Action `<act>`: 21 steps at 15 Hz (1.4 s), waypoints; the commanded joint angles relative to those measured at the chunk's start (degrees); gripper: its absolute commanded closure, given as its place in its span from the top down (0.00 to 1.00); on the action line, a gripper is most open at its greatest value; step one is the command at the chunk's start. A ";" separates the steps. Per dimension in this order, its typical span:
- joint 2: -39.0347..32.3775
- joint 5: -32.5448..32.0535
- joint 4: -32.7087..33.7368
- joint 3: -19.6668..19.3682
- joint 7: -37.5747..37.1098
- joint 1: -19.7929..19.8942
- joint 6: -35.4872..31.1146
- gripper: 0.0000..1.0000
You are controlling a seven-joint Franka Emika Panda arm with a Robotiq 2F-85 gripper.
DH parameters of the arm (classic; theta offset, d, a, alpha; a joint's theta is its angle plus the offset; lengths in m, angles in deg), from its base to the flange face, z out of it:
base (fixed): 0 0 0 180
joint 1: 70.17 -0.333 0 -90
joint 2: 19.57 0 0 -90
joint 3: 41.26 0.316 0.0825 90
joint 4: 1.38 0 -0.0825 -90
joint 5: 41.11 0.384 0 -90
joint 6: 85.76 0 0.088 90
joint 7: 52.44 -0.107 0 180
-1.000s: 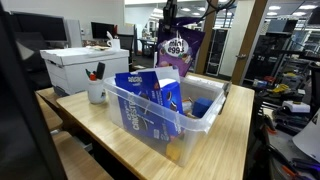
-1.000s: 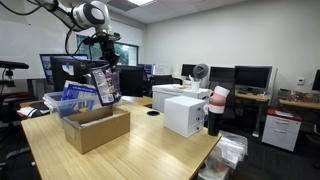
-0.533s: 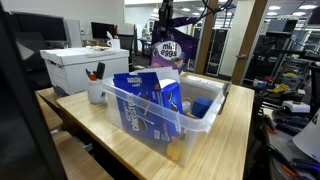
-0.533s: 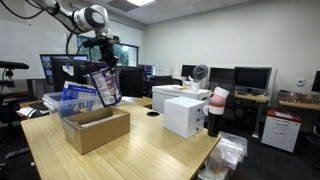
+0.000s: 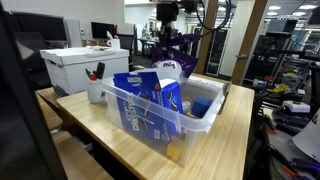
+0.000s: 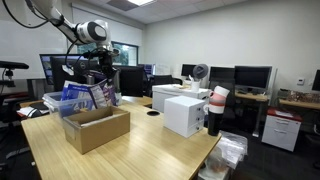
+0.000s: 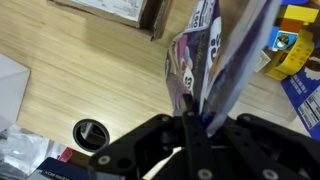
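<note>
My gripper [image 5: 167,34] is shut on the top edge of a purple and white snack bag [image 5: 172,63]. The bag hangs low beside a clear plastic bin [image 5: 150,128], its lower part outside the rim. The bin holds blue packages [image 5: 135,97]. In an exterior view the gripper [image 6: 97,68] holds the bag [image 6: 102,92] beside the blue packages [image 6: 78,97]. In the wrist view the fingers [image 7: 190,108] pinch the crinkled bag [image 7: 215,45] above the wooden table [image 7: 90,70].
A white box [image 5: 85,63] and a white mug with pens [image 5: 96,93] stand beside the bin. An open cardboard box [image 6: 96,130], another white box [image 6: 185,114] and a dark bottle [image 6: 214,118] stand on the table. A black round cable hole is set into the tabletop.
My gripper has moved down with the purple bag beside the bin.
</note>
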 commanded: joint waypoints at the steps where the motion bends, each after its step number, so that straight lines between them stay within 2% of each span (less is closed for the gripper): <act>1: -1.12 0.01 -0.75 0.00 -1.30 -0.73 -0.05 0.06; 2: -1.42 1.06 -0.76 0.16 -1.18 -0.80 0.17 0.06; 3: -0.84 -0.04 -0.42 0.33 -2.01 -1.55 0.05 0.31; 4: -0.55 -0.01 -0.15 0.49 -2.04 -1.79 0.32 0.31; 8: 3.44 -1.15 1.09 1.14 -3.37 -3.35 0.06 0.49; 11: 8.28 -2.01 1.23 2.20 -4.00 -4.46 -2.07 0.69; 13: 10.22 -0.04 0.15 2.93 -3.29 -4.62 -4.48 0.81; 16: 11.81 1.75 -4.37 4.54 -6.63 -5.47 -7.55 0.96; 21: 11.61 1.51 -10.64 7.37 -12.61 -7.51 -6.74 1.00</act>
